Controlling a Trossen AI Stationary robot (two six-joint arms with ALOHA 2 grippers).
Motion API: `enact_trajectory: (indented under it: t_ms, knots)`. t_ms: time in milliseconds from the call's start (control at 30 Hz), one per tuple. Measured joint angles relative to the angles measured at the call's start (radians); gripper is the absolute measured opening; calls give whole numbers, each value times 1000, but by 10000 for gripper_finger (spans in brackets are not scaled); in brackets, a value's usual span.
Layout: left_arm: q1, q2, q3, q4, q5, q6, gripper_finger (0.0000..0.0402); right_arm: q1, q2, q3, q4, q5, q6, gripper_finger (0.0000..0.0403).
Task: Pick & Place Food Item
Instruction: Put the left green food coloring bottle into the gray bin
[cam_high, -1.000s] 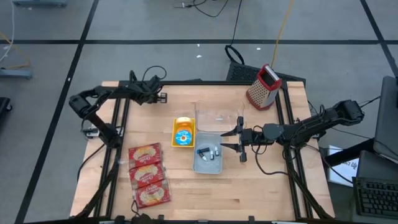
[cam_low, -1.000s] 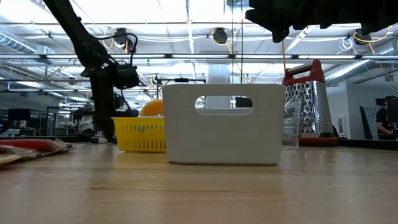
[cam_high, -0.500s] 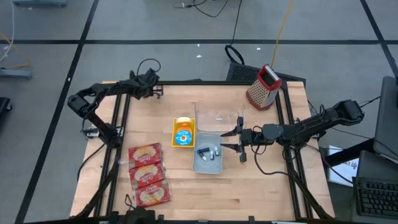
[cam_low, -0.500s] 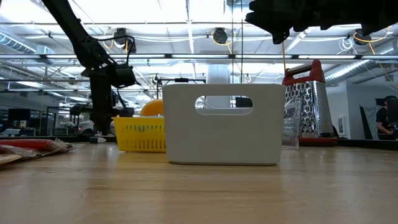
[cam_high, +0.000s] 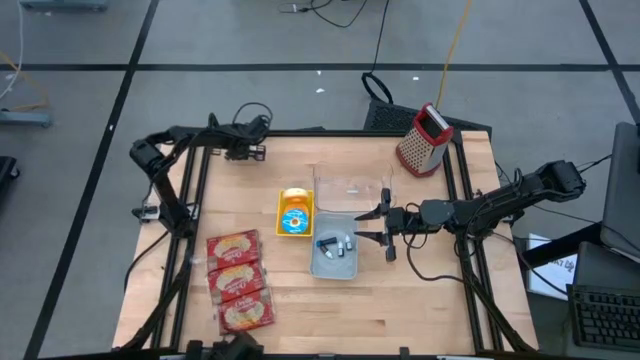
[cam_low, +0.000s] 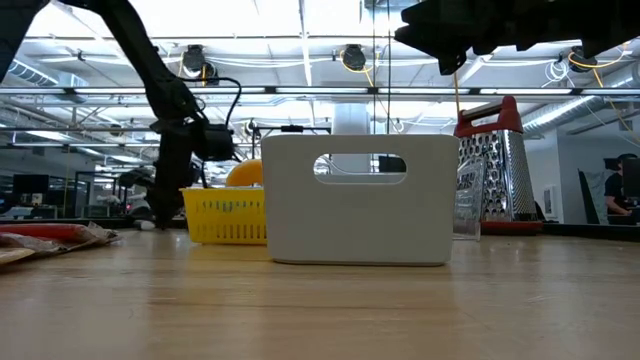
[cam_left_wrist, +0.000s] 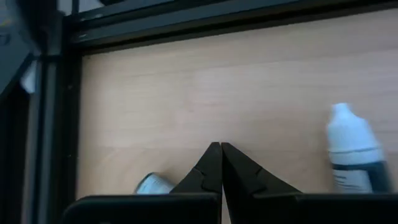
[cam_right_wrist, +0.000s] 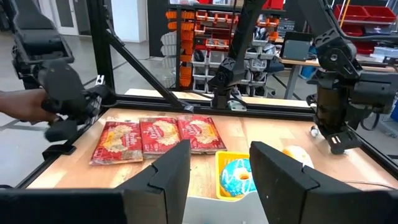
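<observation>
A blue-iced donut (cam_high: 294, 220) lies in a small yellow basket (cam_high: 295, 197) near the table's middle. Three red snack packets (cam_high: 238, 280) lie flat in a row at the near left. My left gripper (cam_left_wrist: 221, 163) is shut and holds nothing. It hangs tipped down over the table's far left corner (cam_high: 256, 151), well away from the food. My right gripper (cam_right_wrist: 219, 167) stands open and level above the grey bin (cam_high: 334, 257), pointing toward the basket, with nothing between its fingers.
The grey bin holds a few small items. A clear container (cam_high: 349, 189) stands behind it and a red-topped grater (cam_high: 424, 138) at the far right. A white bottle (cam_left_wrist: 353, 149) lies on the wood near my left gripper. A person's hand (cam_right_wrist: 23, 106) shows beyond the table.
My left arm has swung a little toward the table's right and sunk lower, and its gripper has tipped further down, still shut. My right arm has kept still.
</observation>
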Motion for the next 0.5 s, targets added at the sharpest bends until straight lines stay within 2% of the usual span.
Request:
enact_trajectory:
  t_ms: [133, 233, 367, 500]
  knots:
    - [-64, -36, -1, 43, 88, 24, 0, 0, 0, 0, 0, 0, 0, 157]
    - [-115, -87, -1, 25, 103, 50, 0, 0, 0, 0, -2, 0, 0, 157]
    - [-158, -161, -1, -108, -39, -29, 0, 0, 0, 0, -9, 0, 7, 157]
    - [-125, -184, -2, -258, -136, -137, 1, 0, 0, 0, -18, 0, 9, 157]
